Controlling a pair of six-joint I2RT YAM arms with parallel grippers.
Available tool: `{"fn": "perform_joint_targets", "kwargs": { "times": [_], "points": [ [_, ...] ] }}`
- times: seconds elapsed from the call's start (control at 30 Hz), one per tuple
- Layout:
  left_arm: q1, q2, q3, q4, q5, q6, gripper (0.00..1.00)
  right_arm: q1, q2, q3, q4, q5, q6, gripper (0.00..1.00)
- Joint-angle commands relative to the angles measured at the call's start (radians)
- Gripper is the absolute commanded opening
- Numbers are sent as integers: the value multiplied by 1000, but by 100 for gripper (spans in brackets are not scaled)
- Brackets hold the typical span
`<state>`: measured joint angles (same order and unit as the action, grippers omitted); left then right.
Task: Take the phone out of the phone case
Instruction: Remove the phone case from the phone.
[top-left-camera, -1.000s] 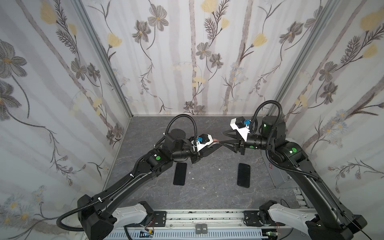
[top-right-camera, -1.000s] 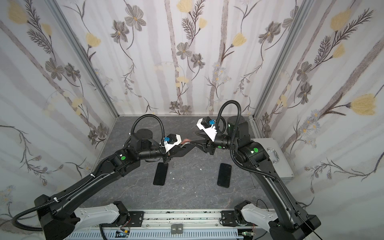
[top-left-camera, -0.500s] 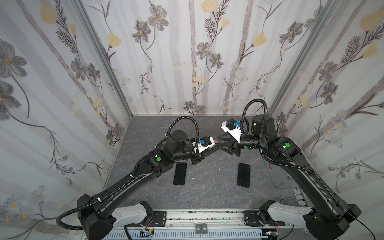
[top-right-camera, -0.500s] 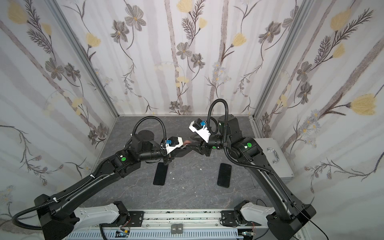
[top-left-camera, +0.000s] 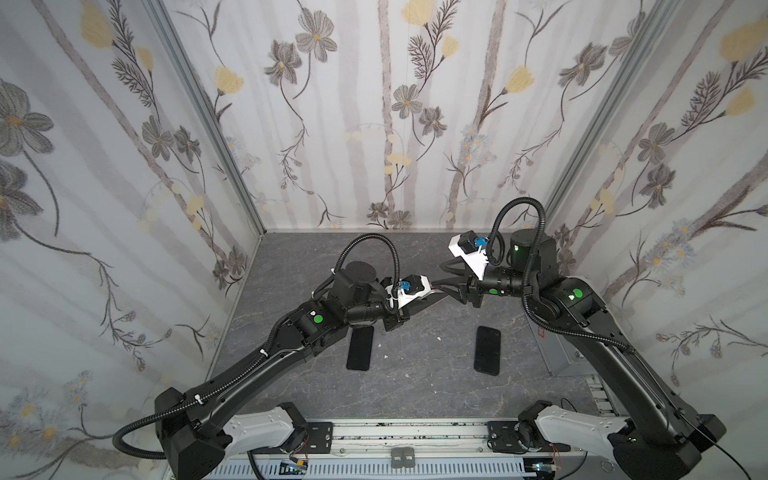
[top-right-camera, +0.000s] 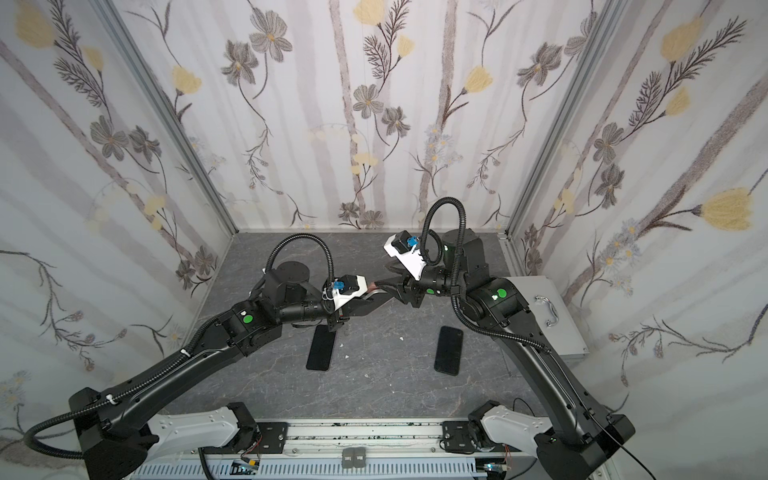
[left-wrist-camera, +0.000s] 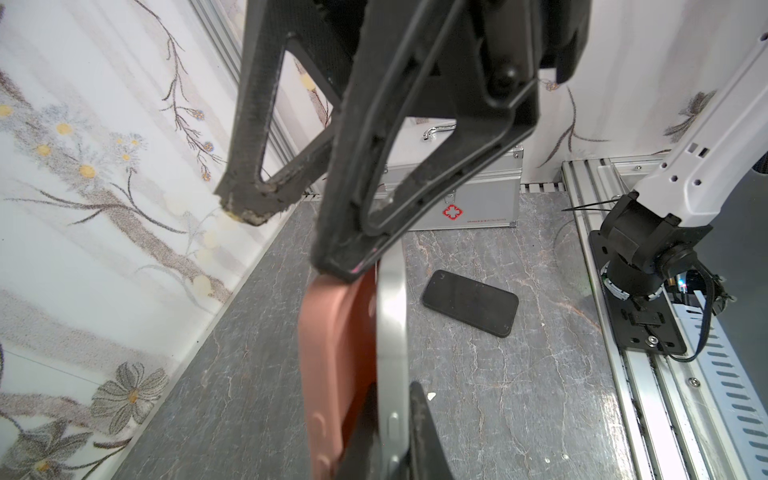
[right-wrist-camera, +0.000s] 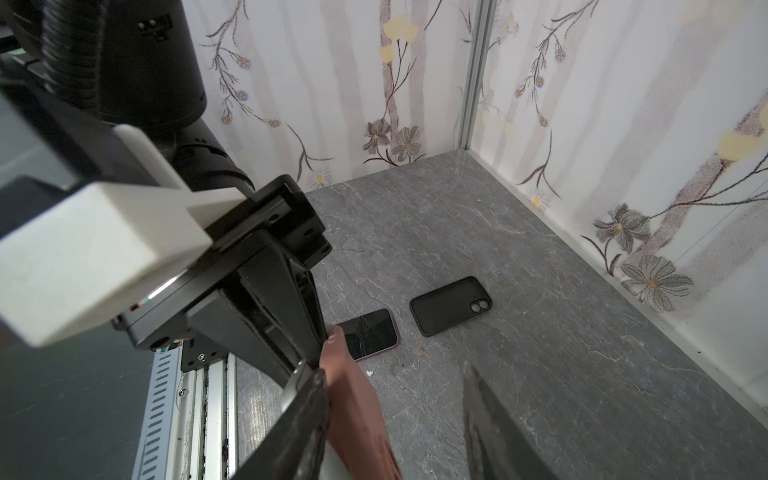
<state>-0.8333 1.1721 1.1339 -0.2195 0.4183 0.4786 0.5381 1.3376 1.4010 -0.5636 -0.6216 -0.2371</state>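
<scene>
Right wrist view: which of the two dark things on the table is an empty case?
The matte black phone case, hollow side up with a camera cut-out. The other is a phone with glossy screen and purple edge.

In both top views the salmon-pink phone case (top-right-camera: 375, 286) with the silver-edged phone (left-wrist-camera: 391, 332) is almost wholly covered by the two grippers' black fingers; only a sliver shows. Both wrist views cut case and phone off at the frame edge. The contact point of the right gripper (right-wrist-camera: 399, 419) on the case cannot be determined. The small red-cross lettering on the aluminium box (left-wrist-camera: 469, 199) is illegible.
</scene>
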Motion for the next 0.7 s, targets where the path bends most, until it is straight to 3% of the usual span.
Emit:
{"fn": "perform_joint_targets", "kwargs": {
  "times": [0.0,0.5,0.67],
  "points": [
    [-4,-3,4,55,17,27,0,1,22,11,-46,11,-16,50],
    [-5,10,20,55,20,29,0,2,91,26,-118,27,-56,47],
    [-7,9,17,55,-6,34,0,3,100,36,-145,-53,-93,37]
  ]
}}
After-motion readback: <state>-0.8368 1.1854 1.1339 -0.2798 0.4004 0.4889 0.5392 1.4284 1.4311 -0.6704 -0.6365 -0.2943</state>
